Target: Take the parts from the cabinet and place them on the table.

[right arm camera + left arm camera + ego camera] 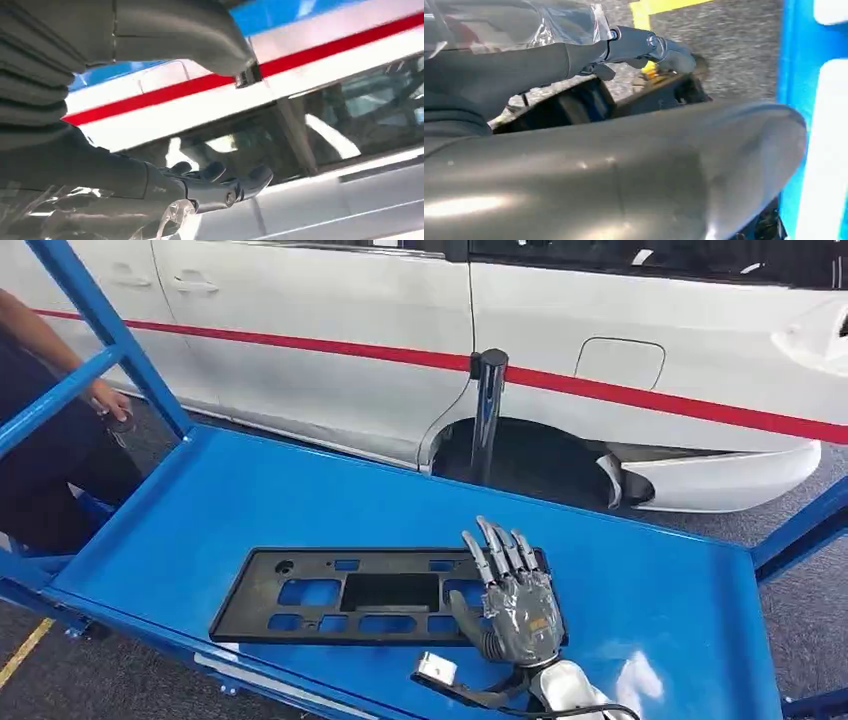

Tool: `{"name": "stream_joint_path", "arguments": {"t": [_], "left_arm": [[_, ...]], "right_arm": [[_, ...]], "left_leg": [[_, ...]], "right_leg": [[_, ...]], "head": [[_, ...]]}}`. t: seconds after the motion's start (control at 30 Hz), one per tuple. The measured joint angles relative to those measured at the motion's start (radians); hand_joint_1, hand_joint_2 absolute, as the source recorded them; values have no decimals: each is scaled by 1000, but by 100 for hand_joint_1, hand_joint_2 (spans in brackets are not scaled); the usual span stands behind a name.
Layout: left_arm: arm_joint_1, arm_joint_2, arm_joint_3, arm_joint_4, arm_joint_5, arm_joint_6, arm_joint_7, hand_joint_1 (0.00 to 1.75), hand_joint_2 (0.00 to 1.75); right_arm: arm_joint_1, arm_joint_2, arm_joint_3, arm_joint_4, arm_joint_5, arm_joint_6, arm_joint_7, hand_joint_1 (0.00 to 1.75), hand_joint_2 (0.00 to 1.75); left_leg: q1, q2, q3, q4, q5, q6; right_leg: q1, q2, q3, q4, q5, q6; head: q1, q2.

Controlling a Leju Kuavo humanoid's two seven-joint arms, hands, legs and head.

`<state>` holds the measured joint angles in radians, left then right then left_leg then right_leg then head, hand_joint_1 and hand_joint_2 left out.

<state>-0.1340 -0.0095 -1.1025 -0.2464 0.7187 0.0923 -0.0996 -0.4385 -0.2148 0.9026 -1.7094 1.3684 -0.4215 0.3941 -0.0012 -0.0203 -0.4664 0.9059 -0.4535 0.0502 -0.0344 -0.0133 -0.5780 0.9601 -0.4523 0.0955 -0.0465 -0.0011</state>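
Flat black part (370, 596) under right robot hand (520, 602) (fingers spread, gripping nothing), on blue table (650, 610).

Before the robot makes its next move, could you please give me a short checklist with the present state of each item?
1. Black plastic part lies flat on the blue table: ok.
2. Part fully on the table, one corner right at the near edge: ok.
3. Right hand has let go of the part: its fingers are spread over the part's end, but contact cannot be told.
4. Left hand is free: cannot tell.
5. Person at the table's far left corner stands clear of the hand: ok.
6. Cabinet is free for the next pick: cannot tell.
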Motion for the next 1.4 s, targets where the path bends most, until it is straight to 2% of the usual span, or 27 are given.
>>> {"name": "stream_joint_path", "arguments": {"t": [0.03,0.07,0.13,0.17,0.23,0.3,0.33,0.43,0.47,0.5,0.57,0.63,0.67,0.73,0.8,0.83,0.9,0.97,1.0,1.07,1.1,1.13,1.2,1.27,1.3,1.33,1.4], "left_arm": [[-3,-3,0,0,-7,4,-1,0,0],[-5,-3,0,0,-14,7,-2,0,0],[-5,-5,0,0,-25,12,-3,0,0],[-7,-6,-1,0,-29,13,-5,0,0],[-15,-6,-1,0,-34,16,-6,0,0],[-23,-6,-1,0,-34,16,-18,0,0],[-24,-6,0,0,-34,16,-22,0,0],[-21,-6,-1,0,-34,14,-22,0,0],[-21,-13,-1,0,-34,11,-22,0,0],[-22,-13,-1,0,-34,8,-22,0,0],[-21,-13,-1,0,-34,6,-25,0,0],[-20,-11,-1,0,-34,6,-26,0,0],[-20,-13,-1,0,-34,6,-26,0,0],[-17,-13,-1,0,-34,6,-26,0,0],[-14,-16,-1,0,-34,5,-26,0,0],[-12,-16,-1,0,-34,4,-26,0,0],[-12,-15,-1,0,-34,3,-25,0,0],[-12,-17,-1,0,-35,3,-25,0,0],[-15,-19,-1,0,-35,2,-22,0,0],[-18,-20,-1,0,-35,-2,-21,0,0],[-19,-20,-1,0,-35,-3,-21,0,0],[-20,-19,-1,0,-35,-3,-21,0,0],[-19,-18,-1,0,-35,-3,-20,0,0],[-17,-16,-1,0,-35,-2,-19,0,0],[-23,-15,-1,0,-36,-2,-19,0,0],[-25,-14,-1,0,-35,-1,-19,0,0],[-24,-11,-1,0,-35,-2,-18,0,0]], "right_arm": [[1,6,-3,-12,3,0,1,0,175],[3,7,-3,-14,4,1,2,0,175],[4,12,-3,-23,7,4,5,0,175],[3,13,-4,-25,9,5,4,0,175],[3,13,-5,-26,11,7,4,0,175],[3,9,-5,-26,12,8,4,0,175],[3,3,-6,-26,12,9,4,0,175],[2,-4,-11,-26,13,10,5,0,175],[1,-4,-12,-26,13,10,5,0,175],[0,-5,-13,-25,13,10,5,0,175],[0,-5,-15,-25,13,10,3,0,175],[-4,-5,-18,-26,13,10,4,0,175],[-5,-7,-19,-26,13,10,4,0,175],[-7,-8,-19,-26,13,10,4,0,175],[-6,-12,-19,-26,13,10,4,0,175],[-5,-12,-19,-26,13,10,4,0,175],[-10,-12,-19,-26,13,10,4,0,175],[-10,-12,-19,-26,12,11,3,0,175],[-11,-12,-19,-26,11,11,4,0,175],[-10,-10,-20,-26,8,11,4,0,175],[-10,-9,-20,-26,3,11,4,0,175],[-9,-9,-20,-26,0,11,5,0,175],[-10,-8,-21,-26,-8,10,5,0,175],[-10,-10,-22,-26,-14,10,7,0,175],[-10,-11,-22,-25,-18,10,6,0,175],[-10,-13,-23,-24,-20,10,7,0,175],[-10,-14,-23,-22,-22,10,7,0,175]], "left_leg": [[7,8,9,-6,-16,-17],[8,12,16,22,6,-25],[14,15,21,45,-15,-28],[14,14,4,91,-43,-34],[25,14,-86,242,-122,-44],[41,14,-149,329,-150,-64],[51,15,-149,309,-130,-75],[91,22,-40,55,9,-126],[90,33,-45,37,13,-145],[81,45,-59,48,-49,-118],[71,34,-69,65,5,-85],[68,22,-59,65,11,-55],[62,21,-57,65,12,-49],[43,22,-58,64,9,-28],[20,18,-55,65,2,-14],[10,15,-50,65,-1,-9],[-2,11,-34,65,-11,2],[1,10,-26,63,-23,4],[-9,11,-23,66,-35,-4],[-1,15,-16,55,-39,-12],[-1,16,-13,50,-38,-14],[-10,18,-8,47,-40,-17],[-4,16,-39,119,-87,-30],[12,16,-119,275,-162,-50],[20,16,-148,330,-178,-58],[27,17,-157,345,-172,-66],[41,17,-106,231,-100,-88]], "right_leg": [[8,9,6,-4,0,-15],[10,11,10,-10,7,-31],[-2,12,34,-16,30,-60],[-7,13,42,-16,28,-68],[-13,20,41,-16,30,-70],[-23,21,39,-16,27,-61],[-33,22,39,-16,27,-50],[-69,25,42,-11,21,-2],[-64,26,48,-9,20,16],[-69,22,47,-10,18,27],[-71,10,59,-30,16,49],[-81,1,79,-37,11,56],[-79,2,63,1,-15,42],[-53,2,-39,197,-104,15],[-23,4,-130,351,-142,-7],[-8,6,-148,358,-126,-23],[21,14,-108,235,-34,-59],[48,30,-45,63,53,-100],[60,33,-32,32,52,-105],[64,31,-27,28,48,-106],[64,32,-24,21,50,-109],[48,31,-14,-1,62,-113],[35,27,-6,-20,73,-111],[27,25,-8,-20,74,-110],[23,24,-10,-20,74,-106],[18,24,-11,-20,75,-100],[1,24,-13,-19,77,-82]], "head": [[-5,0],[-4,0],[-4,0],[-8,0],[-10,0],[-10,0],[-10,0],[-10,0],[-12,0],[-14,0],[-11,0],[-4,0],[-2,0],[0,0],[0,0],[-1,0],[-1,0],[-2,0],[-2,0],[-1,0],[-2,0],[-1,0],[-2,0],[-2,0],[-3,0],[-3,0],[-3,0]]}}
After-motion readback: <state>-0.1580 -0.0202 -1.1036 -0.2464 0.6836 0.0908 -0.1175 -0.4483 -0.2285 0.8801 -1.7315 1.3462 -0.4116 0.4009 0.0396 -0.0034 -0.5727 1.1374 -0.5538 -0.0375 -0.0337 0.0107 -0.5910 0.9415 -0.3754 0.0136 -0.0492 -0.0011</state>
